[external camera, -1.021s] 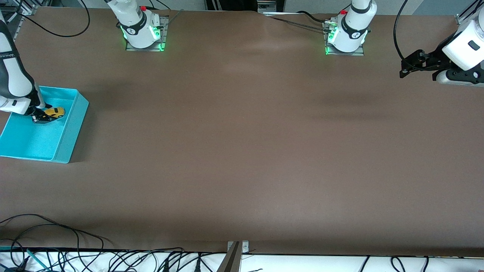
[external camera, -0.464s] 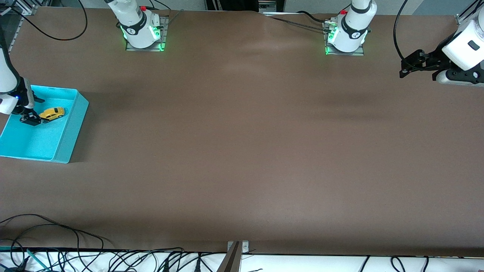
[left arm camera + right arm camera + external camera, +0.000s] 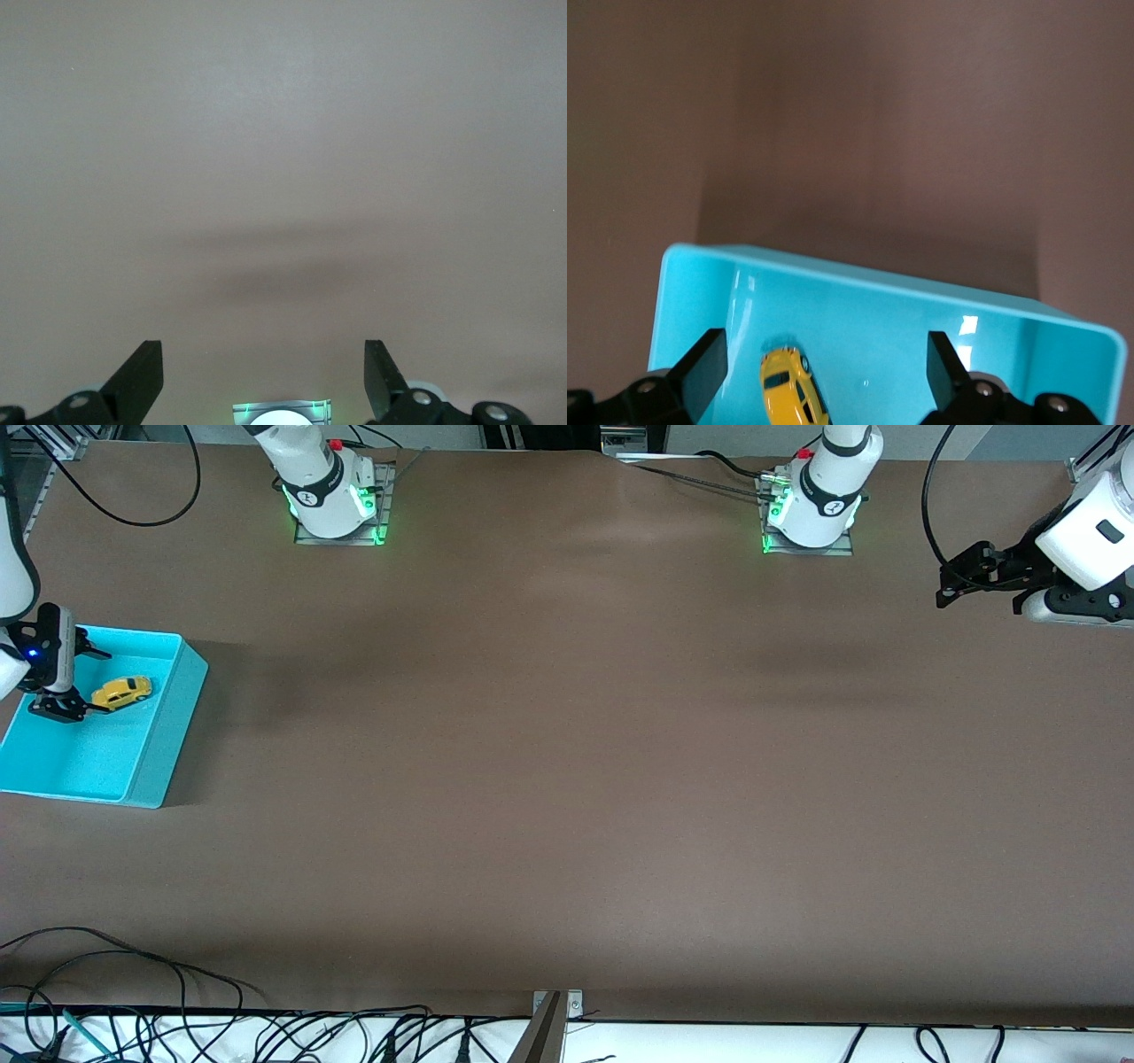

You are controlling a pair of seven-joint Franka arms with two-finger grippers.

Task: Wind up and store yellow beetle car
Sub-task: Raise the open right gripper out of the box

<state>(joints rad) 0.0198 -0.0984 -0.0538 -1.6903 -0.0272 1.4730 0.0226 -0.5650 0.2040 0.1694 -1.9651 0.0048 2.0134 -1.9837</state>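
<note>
The yellow beetle car lies on the floor of the turquoise bin at the right arm's end of the table. It also shows in the right wrist view, free between the spread fingers. My right gripper is open and empty, raised over the bin beside the car. My left gripper is open and empty, waiting above the bare table at the left arm's end; its wrist view shows the brown table and part of an arm base between its fingertips.
The bin's wall stands up around the car. The brown mat covers the table. Cables lie along the edge nearest the front camera. The arm bases stand at the table's edge farthest from the camera.
My right gripper has let go of the car, opened and lifted away from it toward the bin's end. The car stays in the bin. The left arm has not moved.
</note>
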